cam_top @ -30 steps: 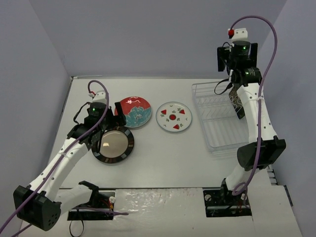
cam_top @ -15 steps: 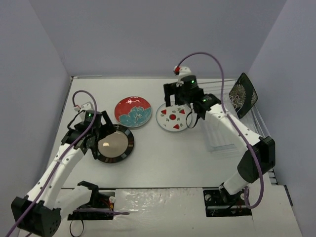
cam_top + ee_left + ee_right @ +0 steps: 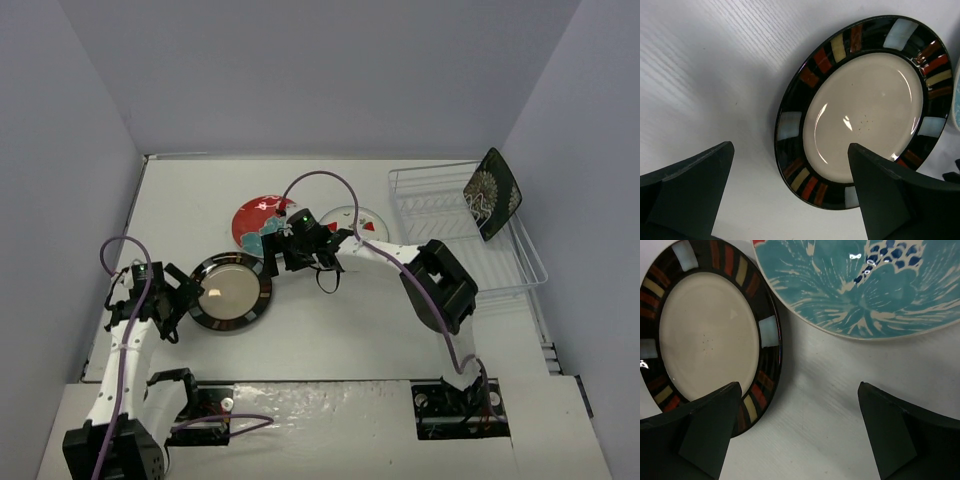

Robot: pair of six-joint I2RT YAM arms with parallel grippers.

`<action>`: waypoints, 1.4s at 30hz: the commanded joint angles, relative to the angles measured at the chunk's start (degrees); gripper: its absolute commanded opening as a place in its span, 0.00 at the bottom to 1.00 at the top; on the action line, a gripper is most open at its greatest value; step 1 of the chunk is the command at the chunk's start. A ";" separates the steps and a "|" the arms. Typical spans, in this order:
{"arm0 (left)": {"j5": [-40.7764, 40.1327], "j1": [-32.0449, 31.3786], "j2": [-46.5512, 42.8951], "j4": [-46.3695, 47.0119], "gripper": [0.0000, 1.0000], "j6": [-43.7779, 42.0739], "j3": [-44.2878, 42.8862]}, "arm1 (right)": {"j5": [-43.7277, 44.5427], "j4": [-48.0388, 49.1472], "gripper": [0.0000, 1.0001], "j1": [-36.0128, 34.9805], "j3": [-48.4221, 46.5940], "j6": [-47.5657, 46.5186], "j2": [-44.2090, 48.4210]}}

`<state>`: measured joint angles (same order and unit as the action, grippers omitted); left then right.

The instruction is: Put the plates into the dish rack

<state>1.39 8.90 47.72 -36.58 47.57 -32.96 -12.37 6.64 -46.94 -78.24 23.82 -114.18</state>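
**One Plate Racked, Three Still on the Worktop**

The right pincer (image 3: 800, 386), spread wide and holding nothing, hangs low over the white worktop (image 3: 330, 330). It sits in the gap between the round black-rimmed plate with a beige centre (image 3: 231, 291) and the round red-and-teal floral plate (image 3: 256, 222), having swung over from the clear wire dish rack (image 3: 440, 215) within the last second. The left pincer (image 3: 790, 147), equally spread and empty, has drawn back to the black-rimmed plate's left edge. The round white plate with red watermelon slices (image 3: 366, 219) lies flat behind the right arm. The square black plate with white flowers (image 3: 492, 192) now leans on edge at the rack's far right corner, apparently the first loaded. No brand, label or lettering is readable.
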 commanded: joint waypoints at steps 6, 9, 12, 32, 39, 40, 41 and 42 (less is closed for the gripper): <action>15.15 5.76 4.72 18.35 0.94 -1.34 4.60 | -7.77 8.19 1.00 -0.17 -0.85 5.25 -2.11; 14.03 6.29 5.04 19.67 0.84 -1.34 5.63 | -8.48 8.74 1.00 -0.11 -0.10 5.68 -2.09; 14.88 6.97 4.62 21.62 0.77 -1.19 7.58 | -8.32 8.92 1.00 -0.10 0.64 5.87 -1.54; 17.65 7.10 12.02 31.22 0.06 -0.76 13.66 | -6.52 8.48 1.00 1.36 4.62 6.24 2.98; 17.91 7.10 7.11 30.43 0.00 -1.08 14.63 | -6.52 8.48 1.00 2.18 5.99 6.50 3.48; 18.19 7.10 5.65 30.16 0.00 -1.08 14.68 | -6.52 8.50 1.00 2.29 6.26 6.53 3.53; 18.67 7.10 5.68 30.26 0.00 -1.09 14.65 | -6.54 8.66 1.00 2.32 6.37 6.72 3.57; 19.63 7.10 5.99 30.93 0.00 -1.11 14.53 | -6.65 8.81 1.00 2.49 6.56 7.02 3.81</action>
<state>23.69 16.03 54.90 -2.85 48.70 -18.01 -19.35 13.13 -44.98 -72.04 30.01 -115.31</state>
